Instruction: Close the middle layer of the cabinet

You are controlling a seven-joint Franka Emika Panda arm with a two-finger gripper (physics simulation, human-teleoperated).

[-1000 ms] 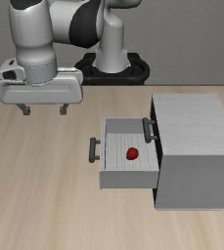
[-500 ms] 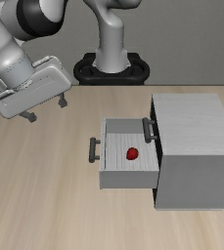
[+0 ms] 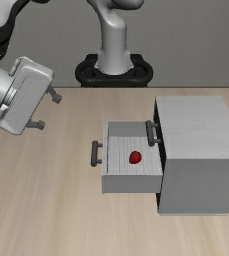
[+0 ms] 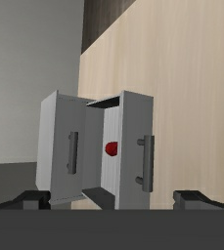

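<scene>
The grey cabinet (image 3: 198, 150) stands on the wooden table at the exterior view's right. Its middle drawer (image 3: 121, 176) is pulled out toward the left, with a dark bar handle (image 3: 97, 151) on its front. A small red object (image 3: 135, 157) lies inside. My gripper (image 3: 46, 110) hangs well to the left of the drawer, tilted on its side, fingers open and pointing toward the cabinet, holding nothing. In the wrist view the cabinet (image 4: 55, 137), the open drawer (image 4: 129, 122), its handle (image 4: 146, 161) and the red object (image 4: 112, 148) lie ahead of my gripper (image 4: 112, 201).
A second handle (image 3: 154, 131) sits on the cabinet's closed top drawer front. The robot's black base (image 3: 114, 72) stands behind, at the table's far edge. Bare wooden tabletop (image 3: 46, 190) spreads between my hand and the drawer.
My hand has swung left and down and turned from fingers-down to lying sideways, fingers toward the cabinet. The drawer and red object have not moved.
</scene>
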